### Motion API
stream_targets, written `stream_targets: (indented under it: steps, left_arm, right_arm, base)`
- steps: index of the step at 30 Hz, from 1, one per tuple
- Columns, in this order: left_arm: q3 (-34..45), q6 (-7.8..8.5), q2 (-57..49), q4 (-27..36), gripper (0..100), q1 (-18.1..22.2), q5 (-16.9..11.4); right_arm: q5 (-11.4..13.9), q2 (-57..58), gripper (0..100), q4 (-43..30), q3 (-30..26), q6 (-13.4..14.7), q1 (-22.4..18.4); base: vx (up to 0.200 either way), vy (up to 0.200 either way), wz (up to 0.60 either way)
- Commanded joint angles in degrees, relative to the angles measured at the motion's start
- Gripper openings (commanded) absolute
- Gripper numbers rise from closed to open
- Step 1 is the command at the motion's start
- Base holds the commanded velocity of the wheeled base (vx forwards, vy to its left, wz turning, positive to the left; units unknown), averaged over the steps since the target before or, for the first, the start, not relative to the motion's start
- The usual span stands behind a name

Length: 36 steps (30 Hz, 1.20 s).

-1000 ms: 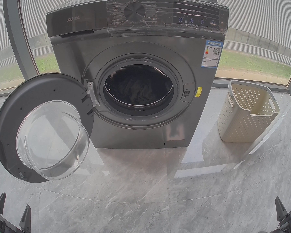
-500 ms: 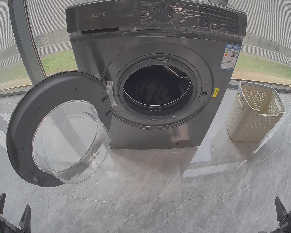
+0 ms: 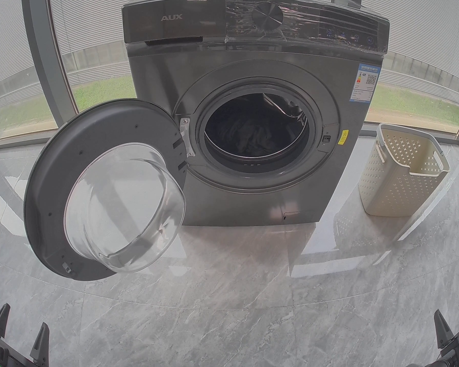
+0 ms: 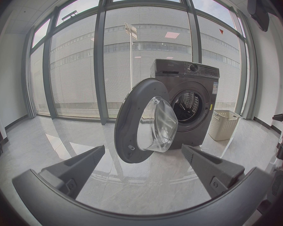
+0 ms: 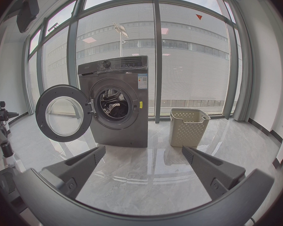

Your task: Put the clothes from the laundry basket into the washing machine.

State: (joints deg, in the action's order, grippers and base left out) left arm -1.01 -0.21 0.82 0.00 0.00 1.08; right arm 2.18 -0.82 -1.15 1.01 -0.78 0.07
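Head camera: high, pitched down over the floor (image 3: pixel 229 302), squarely facing the washing machine (image 3: pixel 250 200) at close range. Left wrist camera: low, near level, looking out through the left tool (image 4: pixel 143 147) from farther back, off the door (image 4: pixel 132 123) side. Right wrist camera: same posture through the right tool (image 5: pixel 143 148), offset toward the laundry basket (image 5: pixel 188 127). All three share machine, door and basket.

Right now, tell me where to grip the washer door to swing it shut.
Probably the grey rim of the door at its free edge, opposite the hinge, coming from the robot's left. It stands wide open, and the clear bulging bowl looks too smooth to hold.
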Motion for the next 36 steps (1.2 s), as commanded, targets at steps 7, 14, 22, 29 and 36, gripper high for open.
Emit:
stream_targets:
  steps: [7,14,22,29,36]
  left_arm:
    - [0.9,0.03,-0.8,0.0,100,0.0,0.0]
    - [0.9,0.03,-0.8,0.0,100,0.0,0.0]
    - [0.9,-0.06,-0.8,0.0,100,0.0,0.0]
    - [0.9,1.0,-0.8,0.0,100,0.0,0.0]
    - [0.9,1.88,-0.8,0.0,100,0.1,-0.1]
  right_arm:
    - [0.1,0.8,100,0.0,-0.5,0.0,0.0]
    - [0.0,0.8,100,0.0,-0.5,0.0,0.0]
    - [0.0,0.8,100,0.0,-0.5,0.0,0.0]
    - [0.0,0.8,100,0.0,-0.5,0.0,0.0]
    - [0.0,0.8,100,0.0,-0.5,0.0,0.0]
  base:
    - [0.0,0.143,0.0]
    - [0.0,0.2,0.0]
    - [0.0,0.15,0.0]
    - [0.0,0.0,0.0]
    - [0.0,0.0,0.0]
